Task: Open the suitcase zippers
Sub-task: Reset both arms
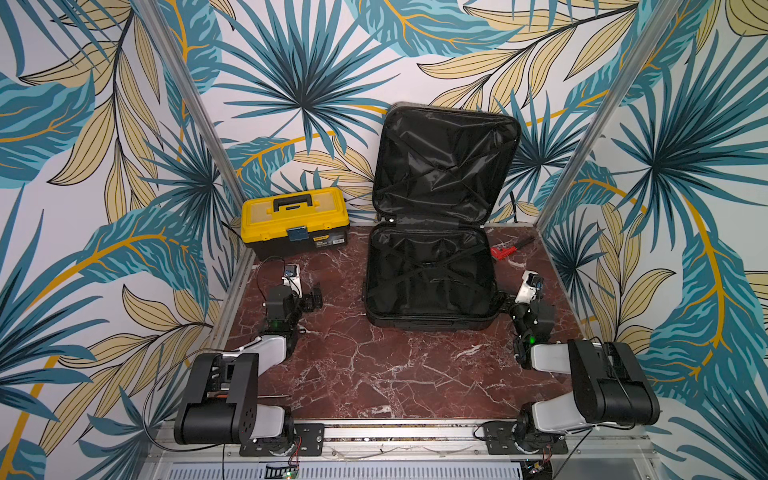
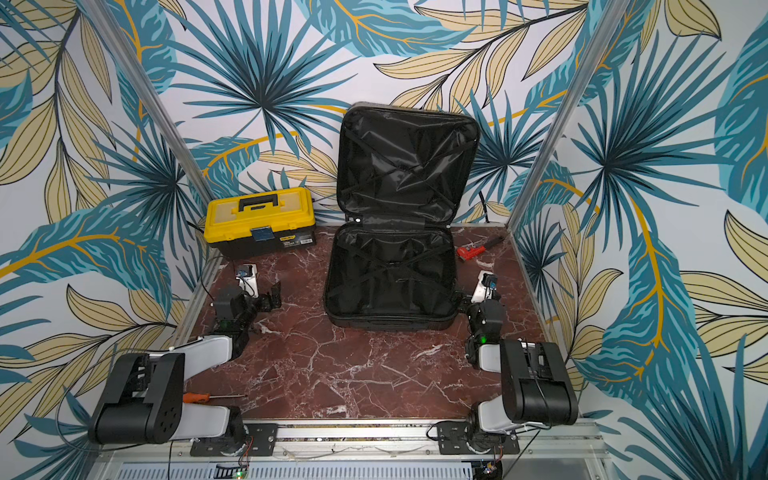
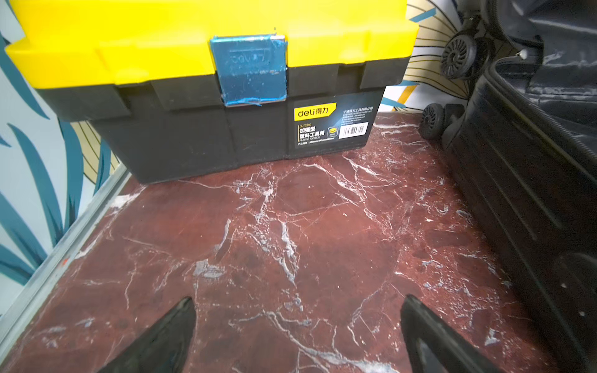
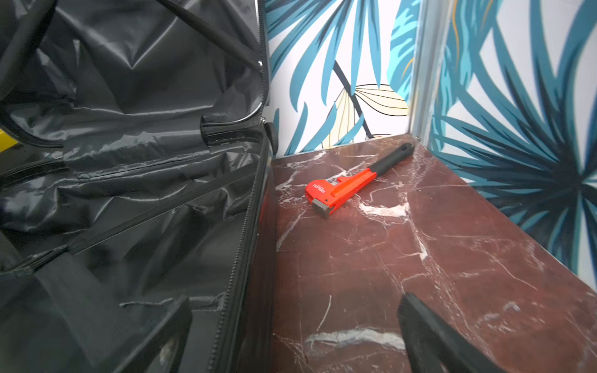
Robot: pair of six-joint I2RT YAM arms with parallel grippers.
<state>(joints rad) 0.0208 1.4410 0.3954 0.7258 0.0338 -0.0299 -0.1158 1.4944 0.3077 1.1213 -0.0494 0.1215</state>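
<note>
The black suitcase (image 1: 432,322) (image 2: 388,322) lies open on the marble table (image 1: 374,365). Its lid (image 1: 444,162) stands up against the back wall, showing black lining and crossed straps. The zippers (image 4: 239,255) show as a toothed black line along the lower half's rim in the right wrist view. My right gripper (image 1: 505,300) (image 4: 295,298) is open at the case's front right corner, one finger over the lining and the other over the table. My left gripper (image 1: 315,297) (image 3: 297,300) is open over bare marble, left of the case, holding nothing.
A yellow-lidded black toolbox (image 1: 295,220) (image 3: 210,64) stands at the back left, in front of my left gripper. A red pipe wrench (image 1: 505,249) (image 4: 342,187) lies right of the case. An orange screwdriver (image 2: 208,397) lies by the left arm's base. Patterned walls close three sides.
</note>
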